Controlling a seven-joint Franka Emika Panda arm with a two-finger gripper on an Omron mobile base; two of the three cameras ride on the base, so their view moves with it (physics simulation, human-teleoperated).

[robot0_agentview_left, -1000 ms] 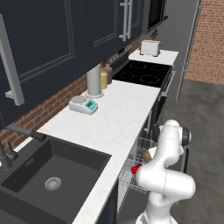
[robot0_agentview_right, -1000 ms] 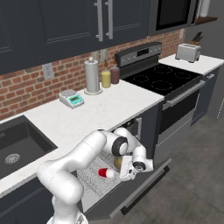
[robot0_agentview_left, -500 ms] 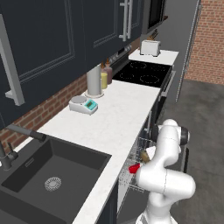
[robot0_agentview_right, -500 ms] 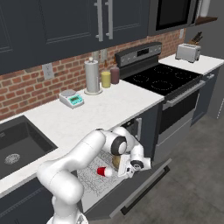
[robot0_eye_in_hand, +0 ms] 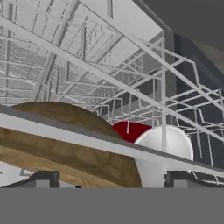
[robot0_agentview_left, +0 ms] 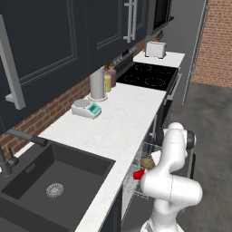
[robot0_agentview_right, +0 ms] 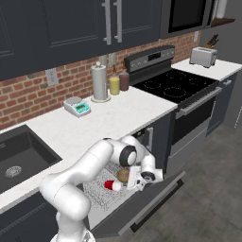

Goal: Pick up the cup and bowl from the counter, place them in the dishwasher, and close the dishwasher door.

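Observation:
The tan-brown bowl (robot0_agentview_right: 124, 175) lies in the pale wire rack (robot0_agentview_right: 97, 194) of the dishwasher, pulled out below the white counter (robot0_agentview_right: 94, 127). Just to its left the red cup (robot0_agentview_right: 112, 185) lies on its side in the same rack. My gripper (robot0_agentview_right: 133, 182) hangs low over the rack, right at the bowl. In the hand view its fingertips (robot0_eye_in_hand: 43, 179) stand wide apart, open, with the bowl (robot0_eye_in_hand: 65, 144) close in front and the cup (robot0_eye_in_hand: 131, 130) behind it. The dishwasher door (robot0_agentview_right: 146, 208) hangs open and down. From the left I see the cup (robot0_agentview_left: 138, 174) and bowl (robot0_agentview_left: 148, 162) beside my arm.
On the counter stand a white-teal scale (robot0_agentview_right: 77, 107), a tall grey cylinder (robot0_agentview_right: 99, 82) and a yellow bottle (robot0_agentview_right: 114, 85). A dark sink (robot0_agentview_left: 54, 181) lies at the left, a black stovetop (robot0_agentview_right: 175, 85) and a toaster (robot0_agentview_right: 203, 56) at the right.
The jaws have spread from shut to wide open. The bowl now lies free in the rack. The hand has barely moved.

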